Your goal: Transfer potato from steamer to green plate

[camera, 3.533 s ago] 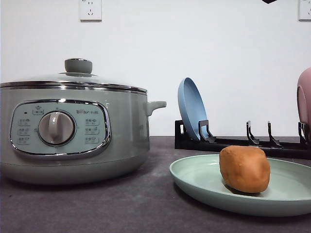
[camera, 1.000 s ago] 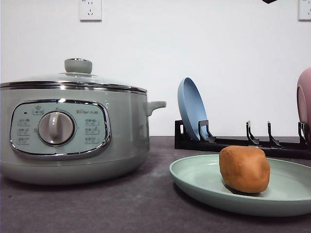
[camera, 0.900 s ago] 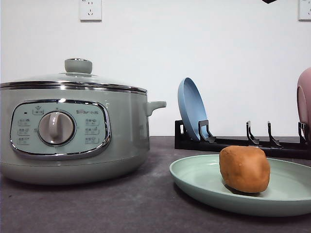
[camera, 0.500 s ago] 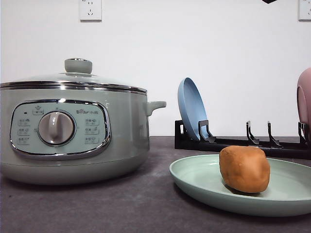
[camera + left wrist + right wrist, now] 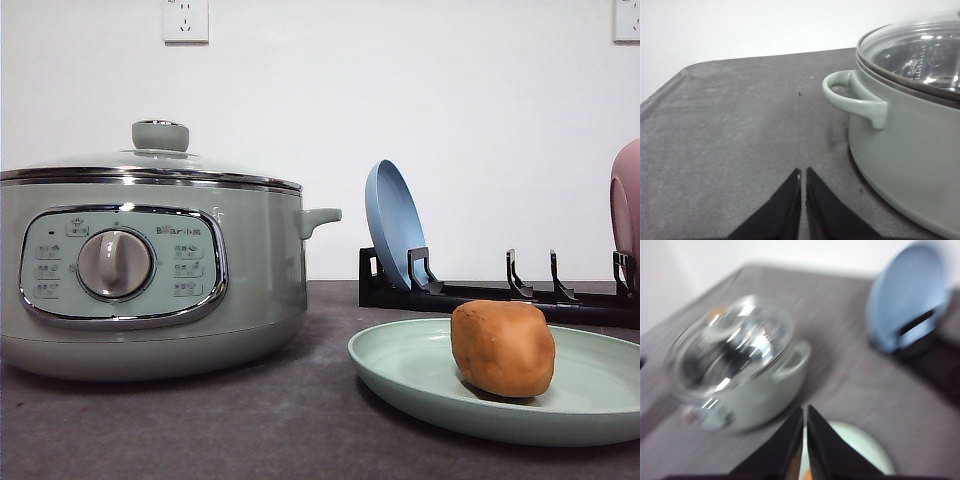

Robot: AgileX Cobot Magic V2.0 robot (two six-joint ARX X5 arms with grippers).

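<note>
1. Nearest in the front view, the potato (image 5: pixel 502 348) sits on the green plate (image 5: pixel 400 365), resting a little left of the plate's middle, and nothing grips it.
2. Left of the plate and apart from it stands the steamer (image 5: pixel 150 270) with its glass lid (image 5: pixel 150 160) on and the dial (image 5: pixel 115 264) facing forward.
3. The left gripper (image 5: pixel 803 172) hangs low over the dark table (image 5: pixel 730 125) just beside the steamer's side handle (image 5: pixel 855 97), fingers pressed together on nothing.
4. The right gripper (image 5: pixel 804 410) is up above the steamer and plate, fingers closed and empty; that view is blurred.
5. Behind the plate, a black rack (image 5: pixel 480 292) holds a blue plate (image 5: pixel 395 225) upright.
6. At the far right edge, a pink plate (image 5: pixel 627 215) stands in the rack.
</note>
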